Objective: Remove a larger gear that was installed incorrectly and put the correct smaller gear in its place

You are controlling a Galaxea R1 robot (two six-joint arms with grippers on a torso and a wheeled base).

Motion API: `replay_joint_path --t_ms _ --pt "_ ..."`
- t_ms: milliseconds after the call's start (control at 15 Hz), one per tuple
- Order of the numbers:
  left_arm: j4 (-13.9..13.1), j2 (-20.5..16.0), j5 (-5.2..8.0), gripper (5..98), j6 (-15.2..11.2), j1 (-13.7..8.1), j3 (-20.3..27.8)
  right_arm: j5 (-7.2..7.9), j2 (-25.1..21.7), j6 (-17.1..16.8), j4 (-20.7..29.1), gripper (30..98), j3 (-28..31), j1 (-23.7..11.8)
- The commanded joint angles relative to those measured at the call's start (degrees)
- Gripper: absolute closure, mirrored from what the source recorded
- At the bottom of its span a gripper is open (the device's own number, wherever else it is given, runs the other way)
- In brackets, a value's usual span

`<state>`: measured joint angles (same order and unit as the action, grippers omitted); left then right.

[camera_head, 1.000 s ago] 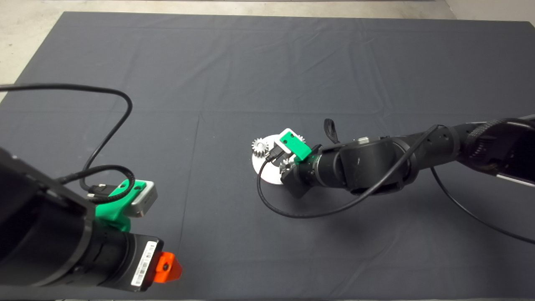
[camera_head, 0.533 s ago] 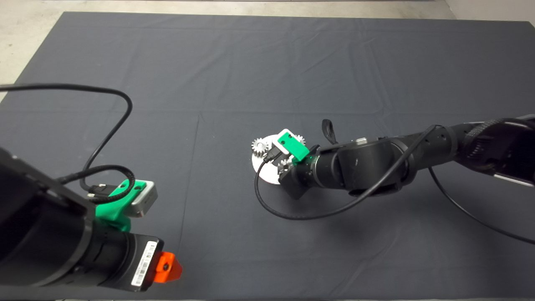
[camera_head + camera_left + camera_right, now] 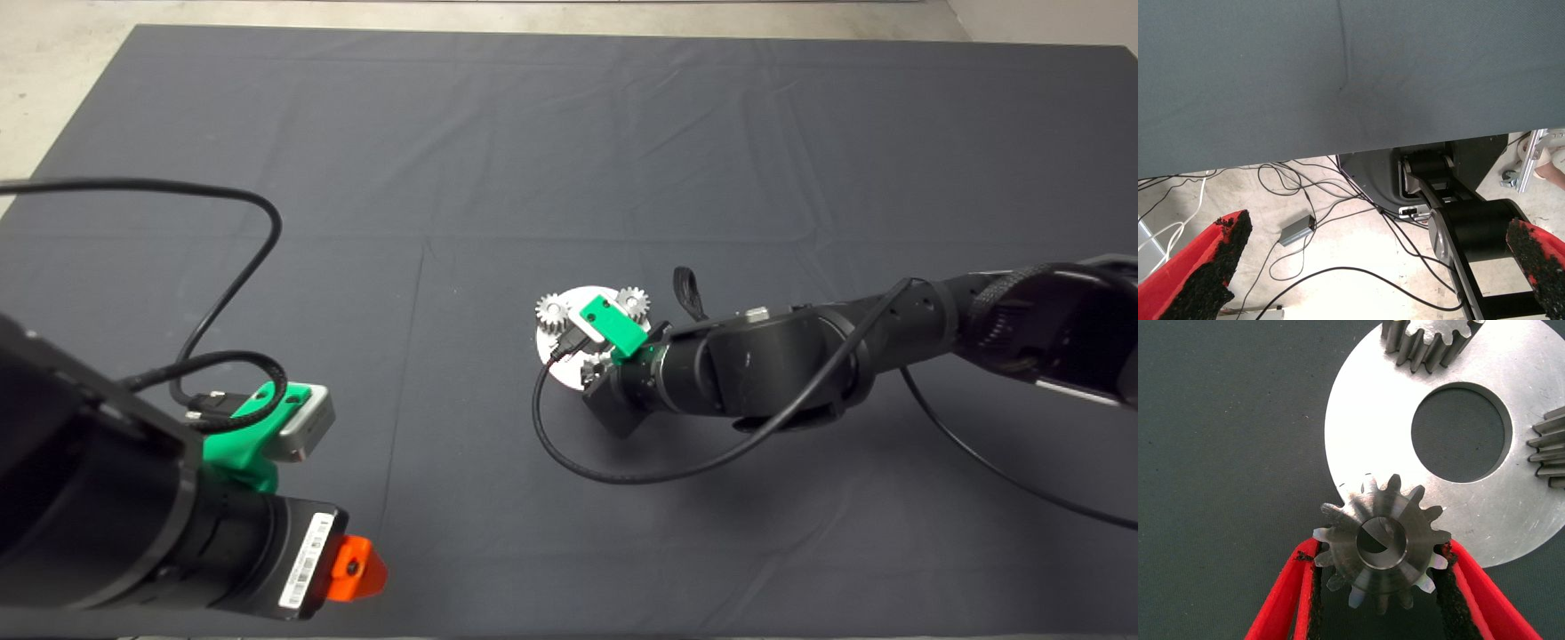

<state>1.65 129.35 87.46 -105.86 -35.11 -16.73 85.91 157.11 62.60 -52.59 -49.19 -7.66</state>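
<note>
My right gripper (image 3: 1378, 553) is shut on the smaller gear (image 3: 1381, 547), a dark steel gear with a shiny star-like face and a centre hole, one red finger (image 3: 1295, 587) on each side. The gear hangs over the near rim of a round silver plate (image 3: 1371, 420) with a large centre hole. I cannot tell whether it touches the plate. Two pale silver gears (image 3: 1431, 340) (image 3: 1551, 447) stand on the plate. In the head view the right wrist (image 3: 711, 364) covers the plate's near side (image 3: 556, 356). The larger gear is out of view.
My left gripper (image 3: 356, 569) waits at the lower left edge of the mat, open and empty; its fingers (image 3: 1205, 267) frame the floor with cables beyond the mat's edge. The right wrist camera's black cable (image 3: 605, 467) loops above the mat back to the right arm.
My right arm has moved left and nearer with the gear in its grip. The far silver gear, covered by the green wrist mount before, now shows. The left arm has not moved.
</note>
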Motion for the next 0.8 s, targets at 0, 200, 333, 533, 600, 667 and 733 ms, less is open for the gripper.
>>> replay_joint_path --t_ms 0,200,333,533,600,667,733 --pt "-1.12 -0.10 0.79 5.4 -0.05 -0.49 0.92 0.05 -0.09 -0.61 -3.45 91.6 0.10 -1.40" --pt "-1.12 -0.10 0.79 5.4 -0.05 -0.49 0.92 0.05 0.09 -1.78 -3.57 91.6 -2.15 -1.46" --pt "-1.12 -0.10 0.79 5.4 -0.05 -0.49 0.92 0.05 0.09 -2.04 -3.66 91.6 -2.74 -1.40" --pt "-1.12 -0.10 0.79 5.4 -0.05 -0.49 0.92 0.05 0.18 -1.98 -3.75 91.6 -2.65 -1.40" --pt "-1.12 -0.10 0.79 5.4 -0.05 -0.49 0.92 0.11 0.18 -1.95 -3.75 91.6 -2.65 -1.40" --pt "-1.12 -0.10 0.79 5.4 -0.05 -0.49 0.92 0.14 0.09 -1.95 -3.75 91.6 -2.51 -1.40" --pt "-1.12 -0.10 0.79 5.4 -0.05 -0.49 0.92 0.14 0.06 -1.95 -3.75 91.6 -2.27 -1.40"
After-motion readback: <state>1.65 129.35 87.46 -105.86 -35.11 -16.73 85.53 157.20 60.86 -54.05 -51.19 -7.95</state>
